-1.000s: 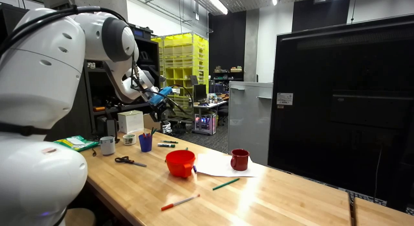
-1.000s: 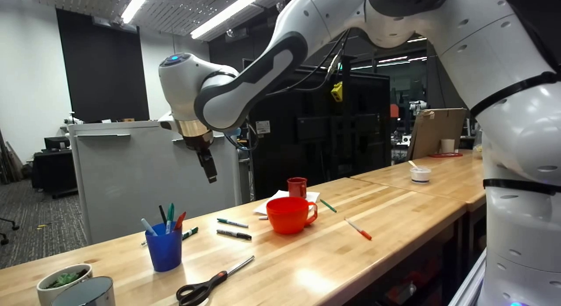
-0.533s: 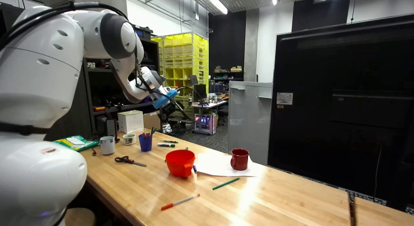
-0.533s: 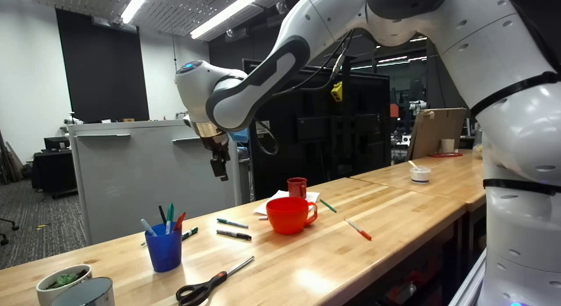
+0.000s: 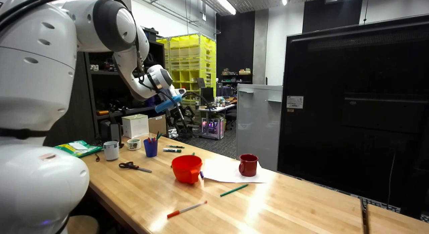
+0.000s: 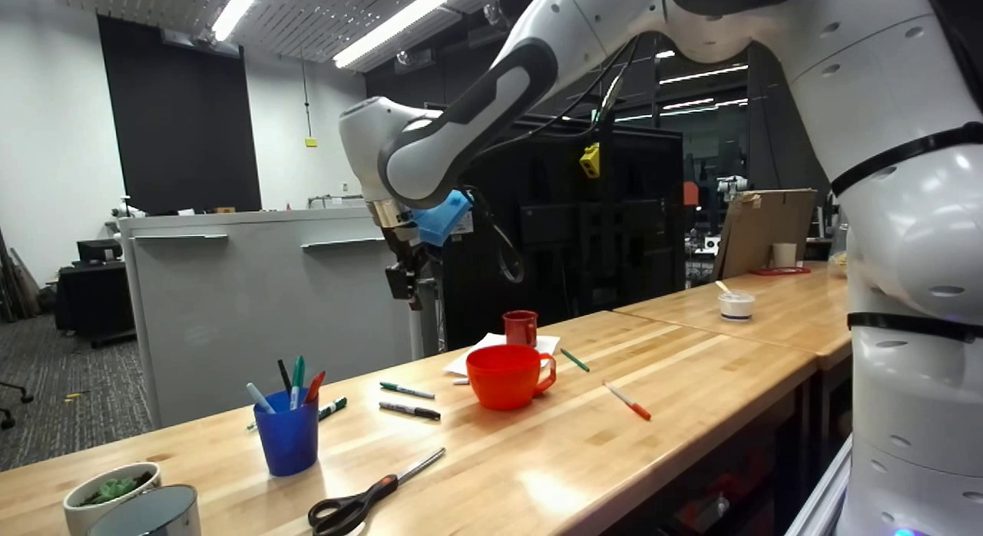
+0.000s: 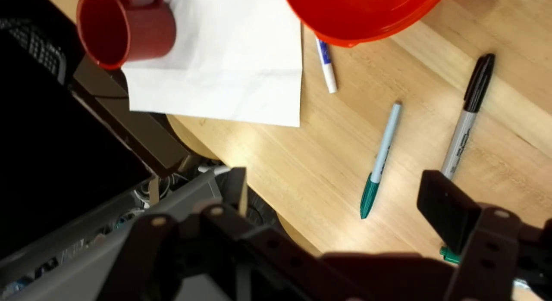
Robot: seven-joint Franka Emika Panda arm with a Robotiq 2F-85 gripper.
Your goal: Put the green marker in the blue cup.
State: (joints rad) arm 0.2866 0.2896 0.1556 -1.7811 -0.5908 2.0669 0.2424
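In an exterior view, beyond the red bowl point(image 5: 183, 172), we find a label point(image 5: 295, 102) too small to read on a black panel point(image 5: 335, 143); the green marker point(image 5: 234, 190) lies near the bowl, and across the bowl, well apart, stands the blue cup point(image 5: 150, 149). In an exterior view we notice the arm point(image 6: 418, 163) has shifted toward the bowl since a second ago. In the wrist view we see the jaws released, wide apart, and blurred lettering on a black-capped pen point(image 7: 467, 120) near the bowl.

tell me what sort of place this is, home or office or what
Most likely a robotics lab or workshop: a big robot arm stands beside a long wooden worktable, and behind are tall racks of yellow bins.
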